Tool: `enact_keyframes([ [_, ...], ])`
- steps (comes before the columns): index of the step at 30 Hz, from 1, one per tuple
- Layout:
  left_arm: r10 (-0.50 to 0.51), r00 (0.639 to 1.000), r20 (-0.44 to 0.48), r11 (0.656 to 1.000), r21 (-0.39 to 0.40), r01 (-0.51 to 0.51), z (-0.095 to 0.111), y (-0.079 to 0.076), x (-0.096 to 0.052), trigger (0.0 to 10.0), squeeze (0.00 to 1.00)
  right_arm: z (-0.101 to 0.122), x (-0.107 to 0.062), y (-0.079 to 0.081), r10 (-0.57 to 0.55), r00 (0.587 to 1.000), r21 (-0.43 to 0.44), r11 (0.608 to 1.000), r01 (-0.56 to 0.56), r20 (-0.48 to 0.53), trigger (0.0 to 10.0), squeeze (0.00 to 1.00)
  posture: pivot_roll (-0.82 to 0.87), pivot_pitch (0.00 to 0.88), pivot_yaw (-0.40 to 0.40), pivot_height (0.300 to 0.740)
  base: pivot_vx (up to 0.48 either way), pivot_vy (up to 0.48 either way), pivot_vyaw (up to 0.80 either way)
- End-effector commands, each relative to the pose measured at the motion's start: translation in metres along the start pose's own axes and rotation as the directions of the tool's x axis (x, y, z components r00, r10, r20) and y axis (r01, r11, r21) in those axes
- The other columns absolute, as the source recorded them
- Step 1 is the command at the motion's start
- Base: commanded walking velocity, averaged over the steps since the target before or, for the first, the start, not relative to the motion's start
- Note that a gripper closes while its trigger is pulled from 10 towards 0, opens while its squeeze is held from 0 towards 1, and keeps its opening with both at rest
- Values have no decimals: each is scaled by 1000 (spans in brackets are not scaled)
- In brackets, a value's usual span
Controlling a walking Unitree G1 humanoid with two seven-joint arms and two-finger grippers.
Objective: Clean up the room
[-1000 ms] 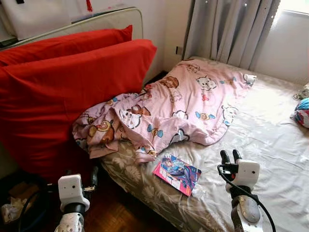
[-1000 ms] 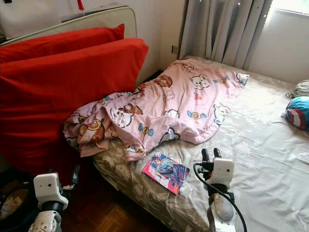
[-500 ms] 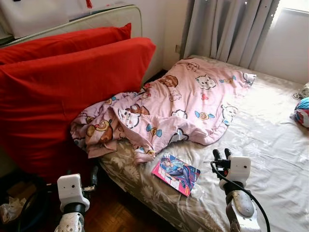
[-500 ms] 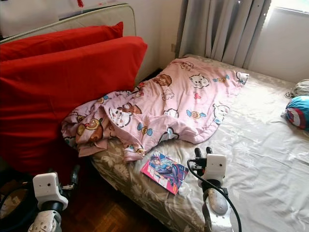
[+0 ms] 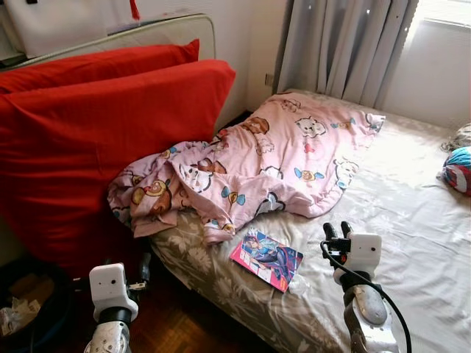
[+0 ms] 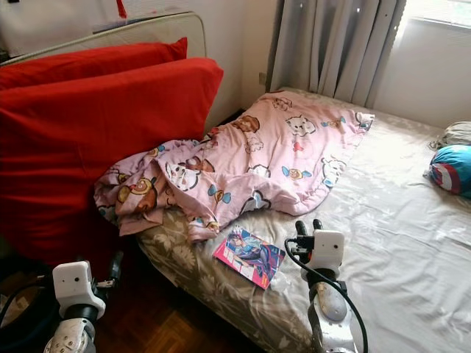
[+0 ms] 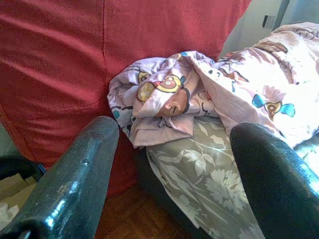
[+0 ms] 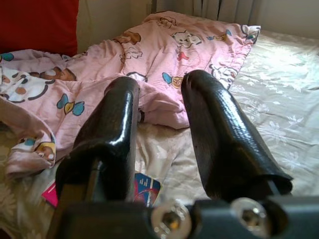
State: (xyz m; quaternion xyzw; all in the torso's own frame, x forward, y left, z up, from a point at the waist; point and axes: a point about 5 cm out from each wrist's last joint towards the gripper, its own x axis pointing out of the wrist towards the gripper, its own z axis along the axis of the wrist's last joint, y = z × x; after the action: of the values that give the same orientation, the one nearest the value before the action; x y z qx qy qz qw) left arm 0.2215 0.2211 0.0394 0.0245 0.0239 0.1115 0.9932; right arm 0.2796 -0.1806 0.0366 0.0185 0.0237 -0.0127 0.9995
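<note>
A crumpled pink blanket [image 5: 272, 158] printed with cartoon animals lies across the head of the bed [image 5: 412, 213] and spills over its near edge. A colourful book [image 5: 266, 257] lies flat on the grey floral sheet near that edge. My right gripper [image 5: 336, 229] hovers low over the sheet just right of the book, open by a narrow gap with nothing between its fingers. The right wrist view looks past the book's corner [image 8: 147, 189] at the blanket [image 8: 164, 55]. My left gripper [image 7: 172, 134] hangs wide open beside the bed, above the floor, facing the blanket's bunched end [image 7: 164, 99].
Two big red cushions [image 5: 96, 140] lean against the headboard at the left. A blue ball-like toy [image 5: 458, 168] sits at the bed's right edge. Grey curtains [image 5: 338, 44] hang behind. Dark wooden floor [image 5: 176, 323] and a dark bin of clutter [image 5: 29, 301] lie at the lower left.
My right gripper has shifted a little to the left, closer to the book. The left arm has stayed put. The camera has drifted slightly.
</note>
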Motion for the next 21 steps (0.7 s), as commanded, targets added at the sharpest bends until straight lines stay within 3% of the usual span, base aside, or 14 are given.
enact_keyframes([
  [1,7,1000,6,1000,-9,-7,3,1,0,10000,0,0,2,2,14,1000,-5,1000,-14,-11,10000,0,1,11,-30,676,0,0,0],
  [7,5,1000,-7,1000,-20,-5,1,-2,-1,10000,0,-5,4,7,35,998,-9,999,-36,-59,10000,0,1,16,-35,661,0,0,0],
  [21,25,1000,-6,1000,-15,-25,2,0,-2,10000,0,1,14,18,80,996,-8,997,-81,-47,10000,0,21,17,-42,661,0,0,0],
])
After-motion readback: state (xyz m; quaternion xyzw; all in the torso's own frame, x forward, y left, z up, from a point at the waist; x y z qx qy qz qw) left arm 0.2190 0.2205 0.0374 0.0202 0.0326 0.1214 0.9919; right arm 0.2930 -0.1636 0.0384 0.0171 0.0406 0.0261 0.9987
